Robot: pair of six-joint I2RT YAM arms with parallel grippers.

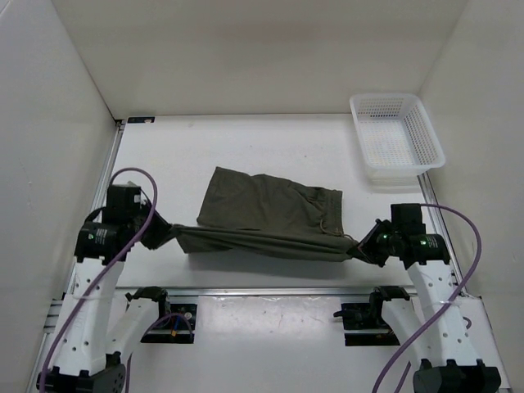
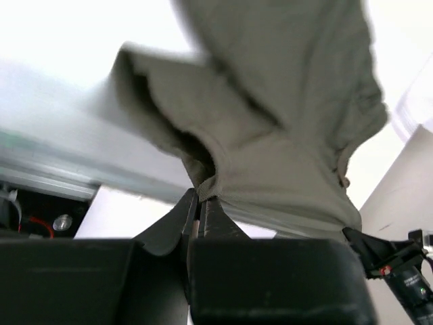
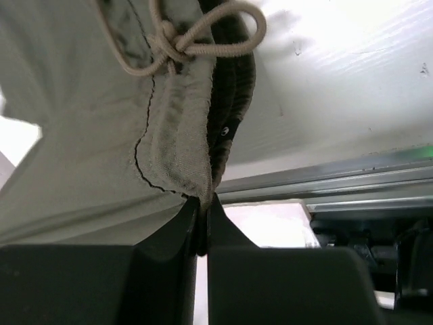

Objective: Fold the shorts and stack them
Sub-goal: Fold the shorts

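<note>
The dark olive-green shorts (image 1: 266, 214) lie across the middle of the table, their near edge lifted and stretched taut between my two grippers. My left gripper (image 1: 160, 230) is shut on the shorts' left corner; in the left wrist view the fabric (image 2: 284, 135) hangs from the pinched fingertips (image 2: 200, 198). My right gripper (image 1: 363, 246) is shut on the waistband end at the right; in the right wrist view the waistband (image 3: 179, 145) and its knotted drawstring (image 3: 196, 37) sit just above the closed fingertips (image 3: 201, 203).
A white plastic mesh basket (image 1: 396, 135) stands at the back right. White walls enclose the table on the left, back and right. A metal rail (image 1: 270, 291) runs along the near edge by the arm bases.
</note>
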